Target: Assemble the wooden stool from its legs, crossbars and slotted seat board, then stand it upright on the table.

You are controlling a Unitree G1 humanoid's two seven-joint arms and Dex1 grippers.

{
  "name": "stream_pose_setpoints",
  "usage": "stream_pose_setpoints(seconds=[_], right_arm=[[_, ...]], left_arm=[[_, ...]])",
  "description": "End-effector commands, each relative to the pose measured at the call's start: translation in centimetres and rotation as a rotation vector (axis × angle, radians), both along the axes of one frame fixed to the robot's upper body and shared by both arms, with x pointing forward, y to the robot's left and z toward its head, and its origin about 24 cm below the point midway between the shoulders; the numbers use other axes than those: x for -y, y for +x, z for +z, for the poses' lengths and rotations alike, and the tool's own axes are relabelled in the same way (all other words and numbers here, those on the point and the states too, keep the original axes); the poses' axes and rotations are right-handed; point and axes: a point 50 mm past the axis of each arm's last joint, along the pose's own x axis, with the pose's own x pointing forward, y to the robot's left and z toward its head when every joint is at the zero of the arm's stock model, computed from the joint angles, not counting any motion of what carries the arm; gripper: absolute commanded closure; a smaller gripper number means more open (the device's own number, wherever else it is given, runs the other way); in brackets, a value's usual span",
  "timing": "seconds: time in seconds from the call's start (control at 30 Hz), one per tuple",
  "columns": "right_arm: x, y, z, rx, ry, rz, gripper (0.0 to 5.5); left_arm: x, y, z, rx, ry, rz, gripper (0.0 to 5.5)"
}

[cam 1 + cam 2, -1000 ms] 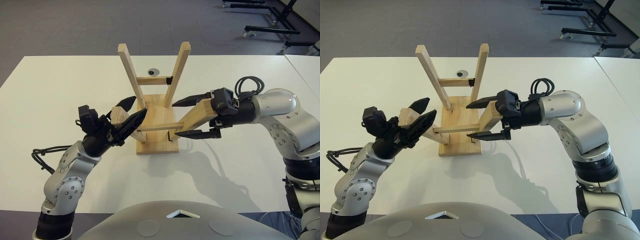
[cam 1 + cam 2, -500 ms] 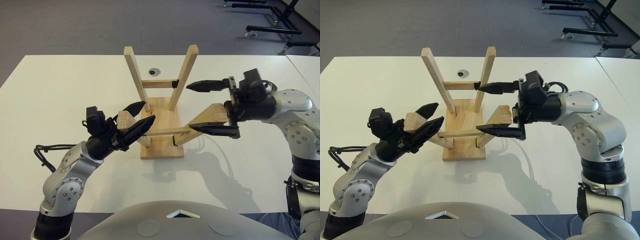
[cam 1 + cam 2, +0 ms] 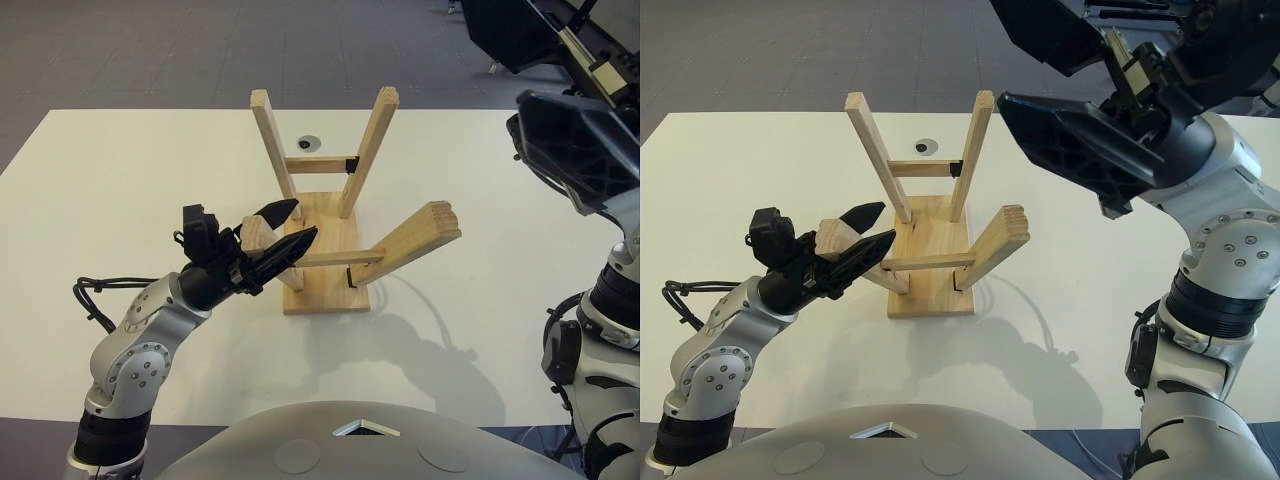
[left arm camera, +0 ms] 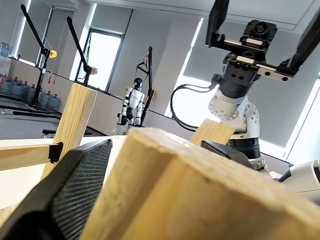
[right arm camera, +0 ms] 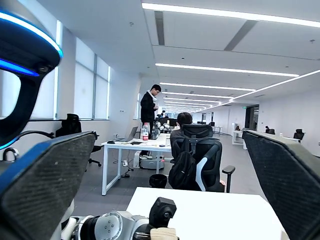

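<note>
Left gripper clamped on the tip of the near-left leg. Stool upside down mid-table, seat board flat, far legs pointing up. Right gripper spread wide, high at right, well apart from the stool.

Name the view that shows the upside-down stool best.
Left eye view: the whole stool sits seat-down, four legs up. Right eye view shows the same. Left wrist view catches leg ends close up, one in the left claw.
</note>
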Motion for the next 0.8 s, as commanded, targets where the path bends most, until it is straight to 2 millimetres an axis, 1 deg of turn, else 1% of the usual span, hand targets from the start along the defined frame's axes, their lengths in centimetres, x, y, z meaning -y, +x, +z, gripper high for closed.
stream_pose_setpoints(seconds=[0.03, 0.13, 0.17, 0.2, 0.23, 0.27, 0.3, 0.33, 0.37, 0.47, 0.6, 0.73, 0.8], right_arm=[[0.0, -0.3, 1.7, 0.068, 0.036, 0.002, 0.13], [0.0, -0.3, 2.7, 0.075, 0.085, 0.017, 0.13], [-0.2, -0.3, 1.9, 0.054, 0.048, 0.026, 0.13], [-0.7, -0.2, 0.5, 0.019, -0.030, 0.031, 0.13], [-1.4, 0.0, -2.6, -0.037, -0.195, 0.034, 0.13], [-2.0, -0.1, -6.9, -0.102, -0.410, 0.046, 0.13], [-2.1, -0.8, -10.4, -0.139, -0.582, 0.078, 0.13], [-2.1, -1.5, -12.6, -0.160, -0.675, 0.105, 0.13], [-2.2, -1.6, -13.4, -0.159, -0.699, 0.109, 0.13], [-2.2, -0.9, -12.3, -0.090, -0.660, 0.076, 0.13], [-2.2, 0.4, -9.7, -0.010, -0.539, 0.000, 0.13], [-2.2, 1.6, -6.1, 0.007, -0.305, -0.078, 0.13], [-1.3, 2.2, -4.1, -0.002, -0.181, -0.118, 0.13]], left_arm=[[0.0, 0.3, -0.2, -0.004, 0.017, 0.002, 2.29], [-0.1, 0.4, -0.2, -0.003, 0.018, 0.003, 2.29], [-0.1, 0.3, -0.2, -0.003, 0.019, 0.002, 2.29], [-0.1, 0.3, -0.2, -0.004, 0.019, 0.001, 2.29], [0.0, 0.3, -0.2, -0.004, 0.025, -0.001, 2.29], [0.1, 0.2, -0.2, -0.003, 0.027, -0.006, 2.29], [0.1, 0.2, -0.2, -0.001, 0.028, -0.009, 2.29], [0.2, 0.3, -0.2, 0.001, 0.028, -0.013, 2.29], [0.2, 0.3, -0.2, 0.002, 0.028, -0.012, 2.29], [0.1, 0.3, -0.2, 0.002, 0.029, -0.007, 2.29], [0.0, 0.4, -0.4, -0.001, 0.030, 0.002, 2.29], [-0.1, 0.4, -0.5, -0.002, 0.031, 0.007, 2.29], [-0.1, 0.4, -0.5, -0.001, 0.033, 0.007, 2.29]])
